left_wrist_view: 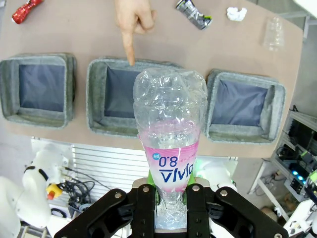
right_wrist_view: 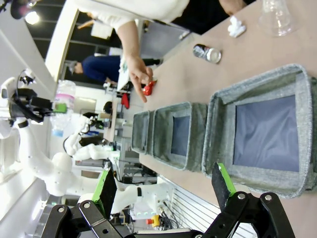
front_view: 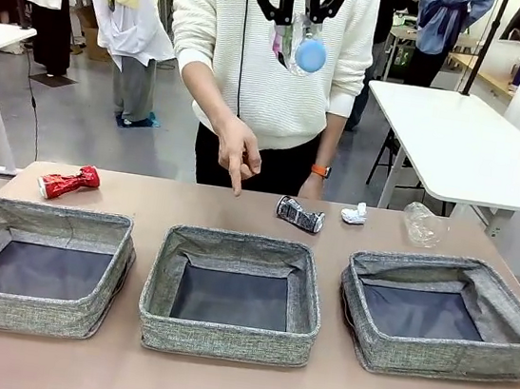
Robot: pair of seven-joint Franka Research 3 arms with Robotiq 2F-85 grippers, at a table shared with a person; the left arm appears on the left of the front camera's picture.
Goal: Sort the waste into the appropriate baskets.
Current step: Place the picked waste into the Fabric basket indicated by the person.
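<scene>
The left pincer (left_wrist_view: 172, 171) is matte black, its linked fingers (left_wrist_view: 143, 198) studded with round silver screw heads and tipped with bright green pads (left_wrist_view: 150, 174). The right pincer (right_wrist_view: 165, 178) is built alike: black jointed links, silver screws, green pads on the inner faces. The left arm (right_wrist_view: 57, 171) is glossy white with rounded joints. The person wears a white ribbed knit sweater (front_view: 260, 51) with long sleeves, and an orange wristband (front_view: 321, 171).

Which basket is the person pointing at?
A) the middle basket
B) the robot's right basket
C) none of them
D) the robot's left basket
A: the person's index finger aims down at the far rim of the middle basket.
</scene>
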